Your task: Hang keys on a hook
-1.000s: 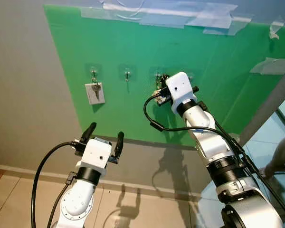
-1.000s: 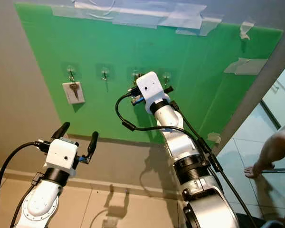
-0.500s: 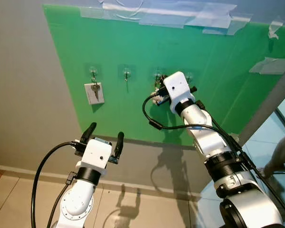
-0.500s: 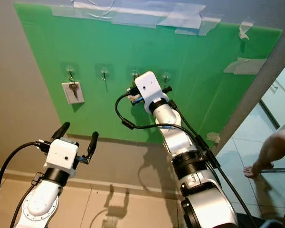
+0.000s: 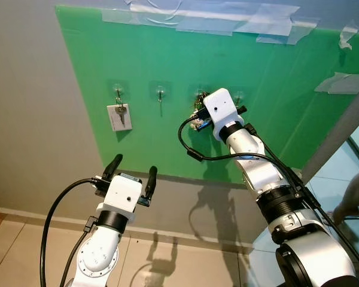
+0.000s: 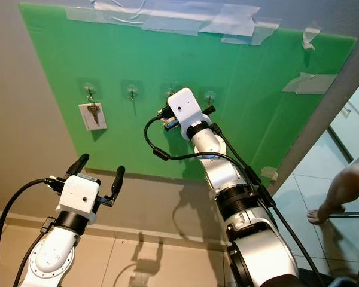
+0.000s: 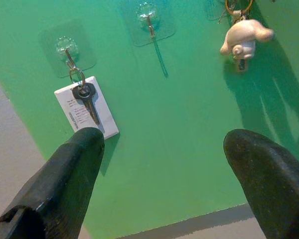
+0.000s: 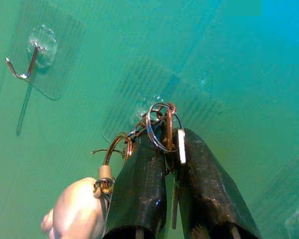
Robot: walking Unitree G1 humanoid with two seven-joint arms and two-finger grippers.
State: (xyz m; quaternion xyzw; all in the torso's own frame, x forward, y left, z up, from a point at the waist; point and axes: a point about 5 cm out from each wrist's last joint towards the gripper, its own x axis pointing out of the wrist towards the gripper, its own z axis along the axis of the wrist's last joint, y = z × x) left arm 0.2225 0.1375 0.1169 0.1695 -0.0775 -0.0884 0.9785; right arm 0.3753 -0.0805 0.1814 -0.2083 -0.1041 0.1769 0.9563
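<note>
While the right gripper (image 8: 165,149) pinches the metal key rings (image 8: 159,127) at a clear adhesive hook (image 8: 148,110), keys hang lengthwise downward; left gripper (image 7: 164,164) spread.

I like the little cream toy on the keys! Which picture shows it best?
The left wrist view: the cream toy hangs whole and clear below its hook. The right wrist view cuts it off beside the right gripper. In the eye views it's mostly hidden behind that arm.
</note>
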